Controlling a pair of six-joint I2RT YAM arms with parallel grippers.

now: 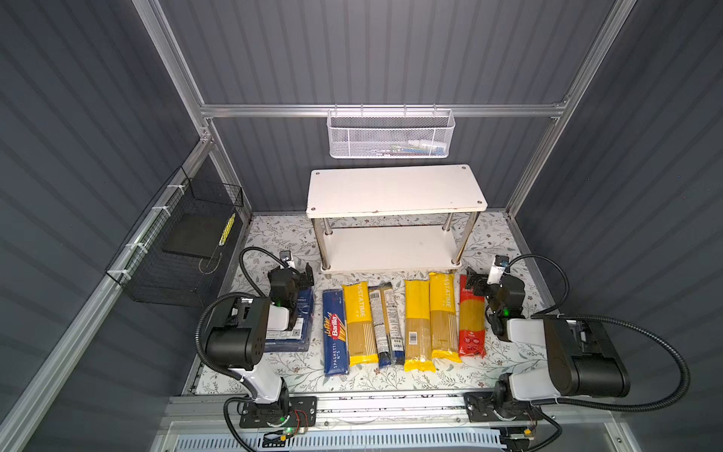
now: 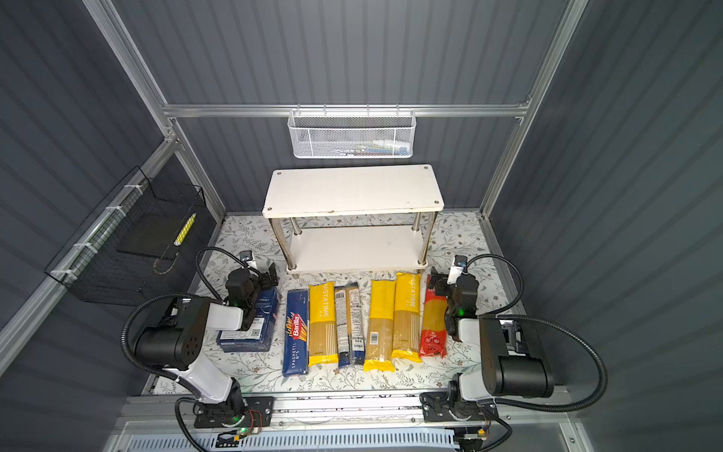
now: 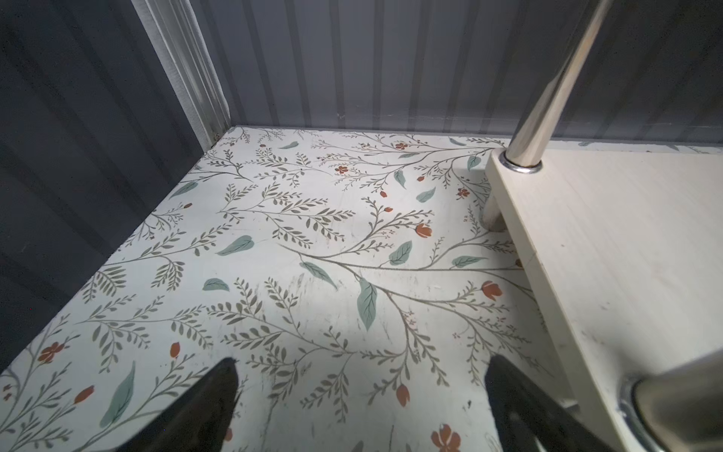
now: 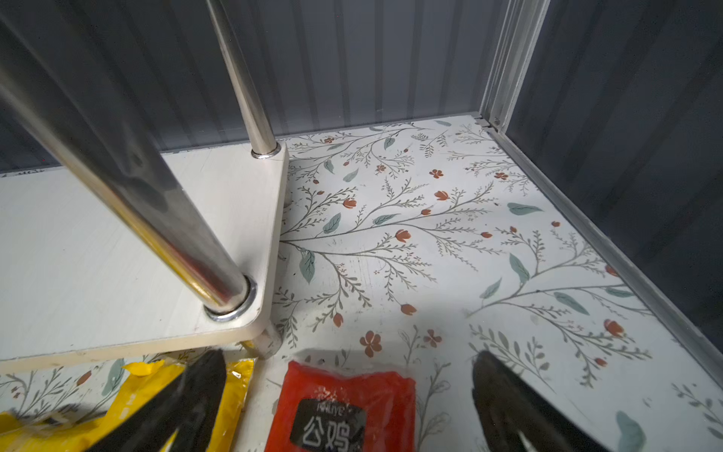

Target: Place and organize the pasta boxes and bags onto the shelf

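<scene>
The two-tier white shelf (image 1: 395, 191) stands at the back of the floral mat, both boards bare. In front of it lie, side by side, a wide dark blue box (image 1: 303, 321), a narrow Barilla spaghetti box (image 1: 335, 338), three yellow bags (image 1: 359, 319) (image 1: 418, 325) (image 1: 444, 313), a clear bag with dark blue ends (image 1: 385, 323) and a red bag (image 1: 471, 325). My left gripper (image 3: 362, 362) hovers open over bare mat beyond the wide box's far end. My right gripper (image 4: 350, 356) is open above the red bag's (image 4: 352, 399) far end, beside the shelf's lower board (image 4: 98, 254).
A white mesh basket (image 1: 391, 135) hangs on the back rail above the shelf. A black wire basket (image 1: 184, 250) is fixed to the left wall. Chrome shelf legs (image 3: 547, 86) stand close to both grippers. Dark panel walls close in the mat (image 1: 508, 242).
</scene>
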